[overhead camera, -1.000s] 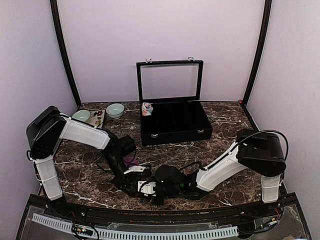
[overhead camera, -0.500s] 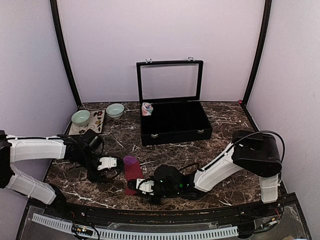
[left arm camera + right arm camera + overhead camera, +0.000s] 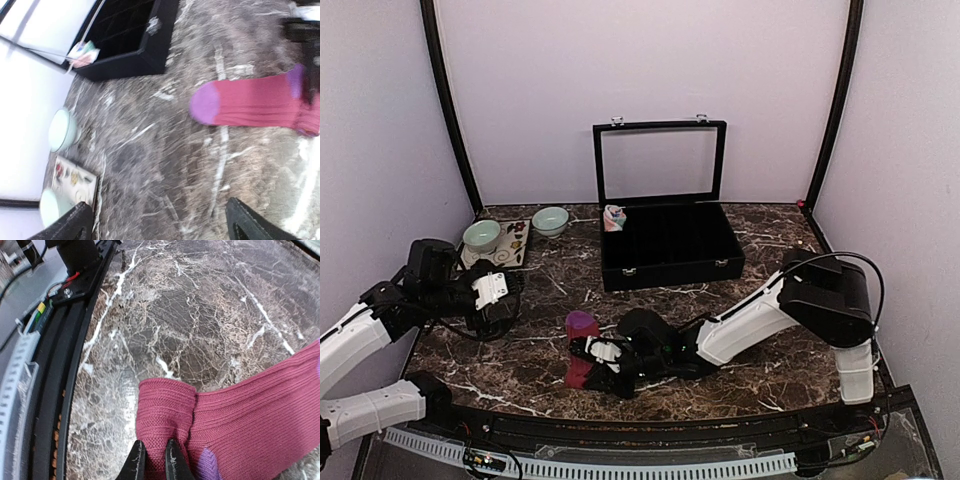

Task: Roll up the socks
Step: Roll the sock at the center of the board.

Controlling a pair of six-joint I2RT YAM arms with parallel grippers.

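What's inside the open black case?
Dark dividers show in the black case; its front wall hides the nearest cells. A pink-and-mint sock sits by its back-left corner; inside or beside, unclear.

The maroon sock (image 3: 255,102) lies flat, cuff folded; pink sock (image 3: 614,217) bunched well apart.

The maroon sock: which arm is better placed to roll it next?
Right. The right gripper is shut on the folded near end of the maroon sock. The left gripper is open and stands apart from it, off to the left.
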